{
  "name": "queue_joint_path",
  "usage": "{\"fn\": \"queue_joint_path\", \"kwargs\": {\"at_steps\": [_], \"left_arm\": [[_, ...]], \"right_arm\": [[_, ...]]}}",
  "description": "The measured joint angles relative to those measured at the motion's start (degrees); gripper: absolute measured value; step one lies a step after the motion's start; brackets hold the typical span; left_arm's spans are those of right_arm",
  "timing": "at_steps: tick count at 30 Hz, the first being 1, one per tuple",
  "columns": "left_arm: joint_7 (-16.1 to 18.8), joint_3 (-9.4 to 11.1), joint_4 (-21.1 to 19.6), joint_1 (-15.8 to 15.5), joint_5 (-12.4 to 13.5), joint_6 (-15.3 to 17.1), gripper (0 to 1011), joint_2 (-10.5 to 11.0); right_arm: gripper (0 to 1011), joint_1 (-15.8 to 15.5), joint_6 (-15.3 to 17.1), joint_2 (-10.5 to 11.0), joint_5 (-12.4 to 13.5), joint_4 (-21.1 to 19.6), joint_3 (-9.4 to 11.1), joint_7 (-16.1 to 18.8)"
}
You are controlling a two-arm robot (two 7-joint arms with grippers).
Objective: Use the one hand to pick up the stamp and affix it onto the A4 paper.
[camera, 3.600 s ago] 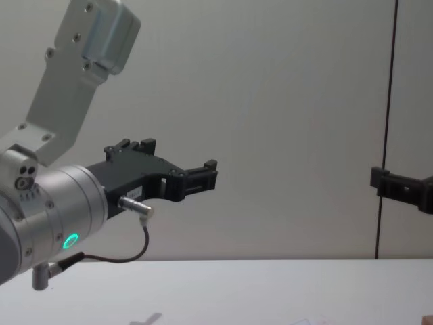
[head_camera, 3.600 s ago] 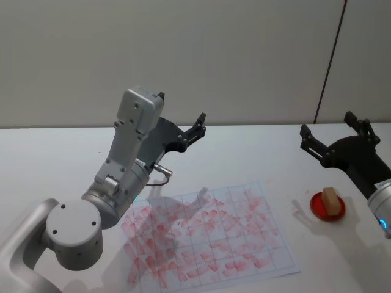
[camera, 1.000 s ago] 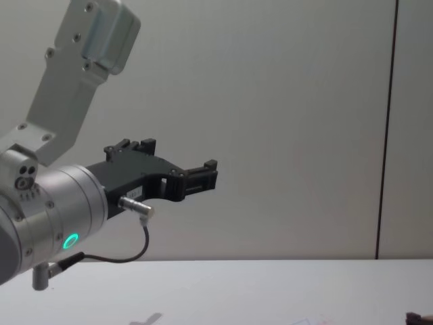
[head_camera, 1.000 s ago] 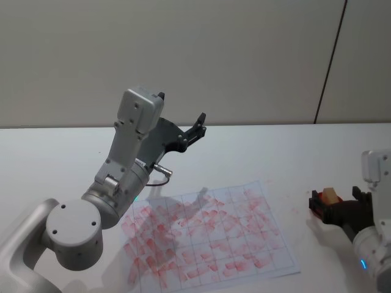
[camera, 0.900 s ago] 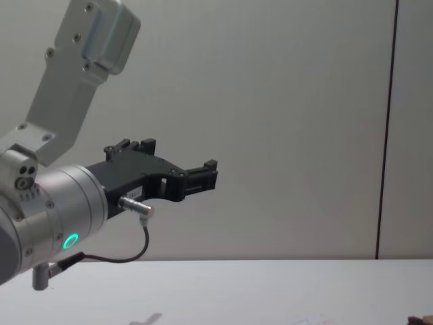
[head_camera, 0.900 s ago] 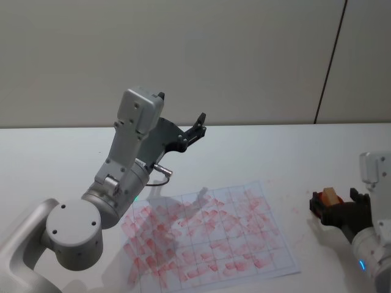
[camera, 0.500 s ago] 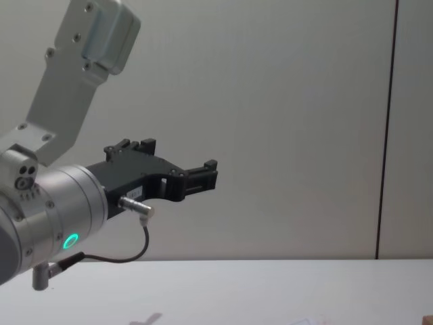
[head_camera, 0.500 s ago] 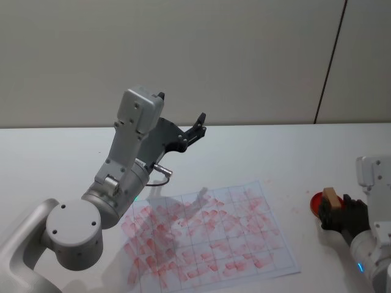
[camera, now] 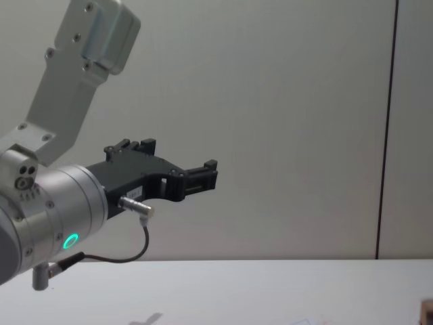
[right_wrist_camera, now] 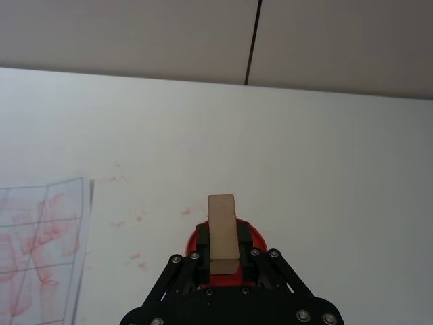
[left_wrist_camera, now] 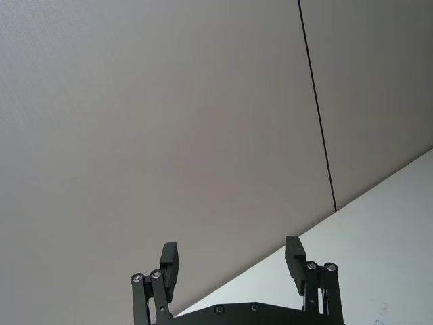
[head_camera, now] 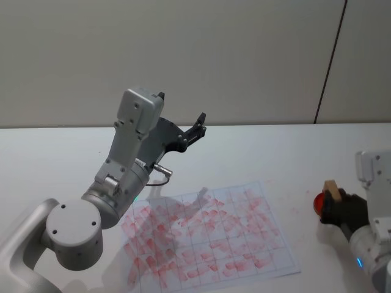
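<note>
Gripping the wooden stamp (right_wrist_camera: 222, 227) over the red ink pad (head_camera: 319, 201), the right gripper (head_camera: 337, 206) appears to have the pickup done; carrying and pressing onto the paper (head_camera: 208, 238) remain, left gripper (left_wrist_camera: 231, 252) parked raised, fingers spread.

The right gripper (right_wrist_camera: 223, 252) is reaching forward, low at the robot's right side, its 2 fingers pressing against the stamp (right_wrist_camera: 221, 220) from both sides. The left arm is bending upward on the left, and the left gripper (left_wrist_camera: 231, 256) is hovering high, its 2 fingers spread wide apart.
</note>
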Motion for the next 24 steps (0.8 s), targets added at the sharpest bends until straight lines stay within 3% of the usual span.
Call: {"fn": "queue_joint_path", "kwargs": {"at_steps": [14,24], "left_arm": [[0.0,0.0,0.0,0.0,0.0,0.0,1001,0.0],[0.0,0.0,0.0,0.0,0.0,0.0,1001,0.0]], "right_arm": [[217,1.2,-0.1,-1.5,-2.3,-3.4,-1.5,6.2],[217,3.4,3.1,-4.1,-4.3,-2.3,-3.8,11.4]]}}
